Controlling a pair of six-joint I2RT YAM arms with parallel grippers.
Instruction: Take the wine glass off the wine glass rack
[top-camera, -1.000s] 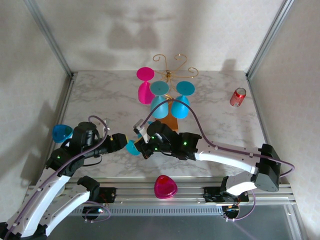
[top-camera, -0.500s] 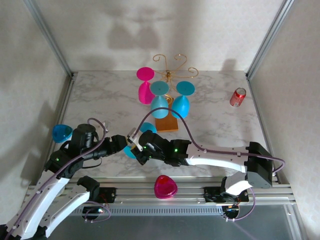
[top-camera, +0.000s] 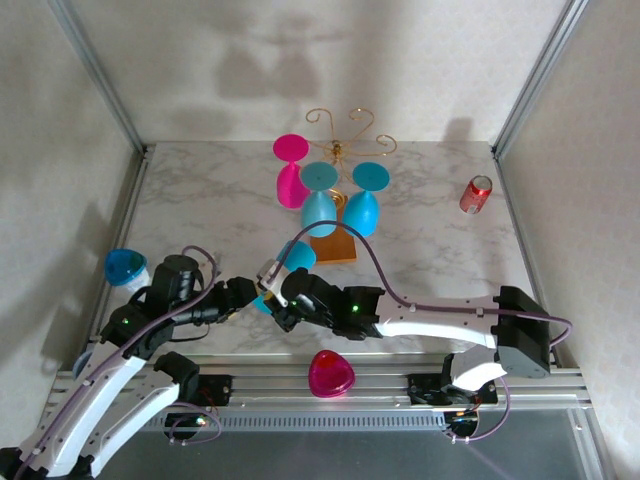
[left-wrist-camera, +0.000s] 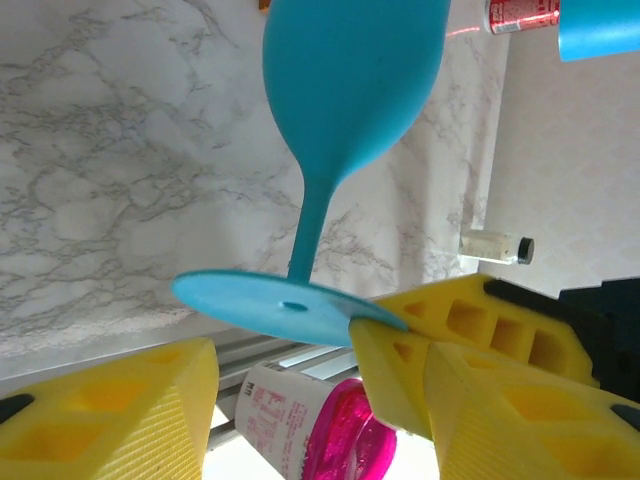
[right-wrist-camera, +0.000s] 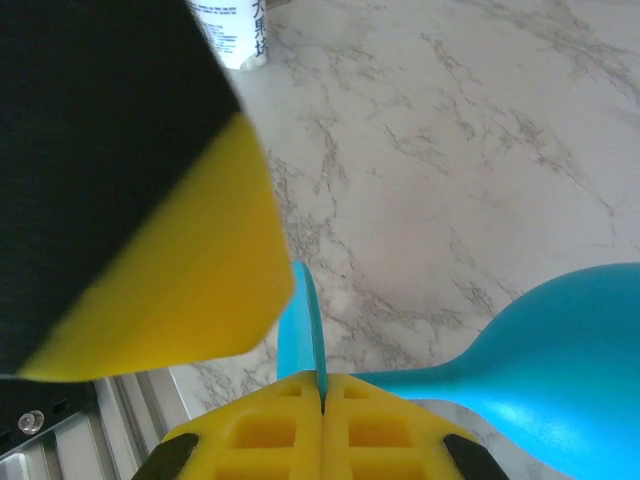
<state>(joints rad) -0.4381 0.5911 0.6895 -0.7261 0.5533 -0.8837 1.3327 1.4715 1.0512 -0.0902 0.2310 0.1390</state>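
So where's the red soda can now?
Top view: the red soda can sits far right on the table, near the frame post, right of the wine glass rack.

A white marble-patterned tabletop (top-camera: 200, 210) is shown. The wine glass rack (top-camera: 333, 247) is set on its wooden base near the middle of the far edge. A red can (top-camera: 476, 194) is placed toward the far right corner, and a blue cup (top-camera: 125, 266) is seen at the left edge.
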